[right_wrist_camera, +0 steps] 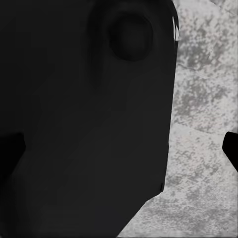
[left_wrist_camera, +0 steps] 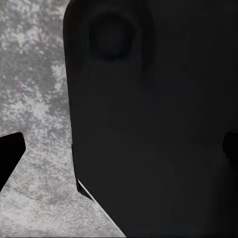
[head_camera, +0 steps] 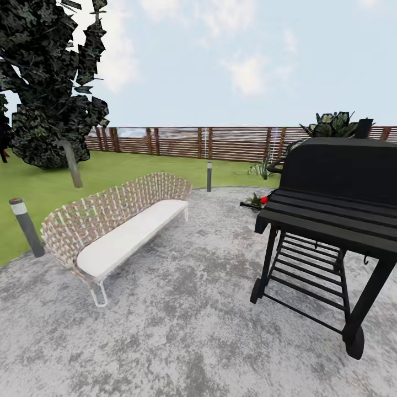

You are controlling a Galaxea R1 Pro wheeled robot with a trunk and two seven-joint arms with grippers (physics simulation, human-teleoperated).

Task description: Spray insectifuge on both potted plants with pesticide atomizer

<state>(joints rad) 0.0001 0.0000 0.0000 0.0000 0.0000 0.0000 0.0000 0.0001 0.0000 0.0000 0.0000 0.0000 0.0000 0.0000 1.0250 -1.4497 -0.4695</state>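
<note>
Grey speckled patio (head_camera: 182, 325) carries a wicker bench (head_camera: 118, 226) at nine o'clock and a black grill (head_camera: 331, 209) at three. One potted plant (head_camera: 255, 200) sits beyond the grill. No writing is legible. Jaw state: cannot tell.

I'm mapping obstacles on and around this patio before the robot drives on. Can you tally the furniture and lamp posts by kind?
Wicker benches with a white cushion: 1, bench
Black barbecue grills on wheels: 1, grill
Grey bollard lamps: 2, near lamp at the lawn's edge, far lamp at the patio's back edge
Total: 4
</note>
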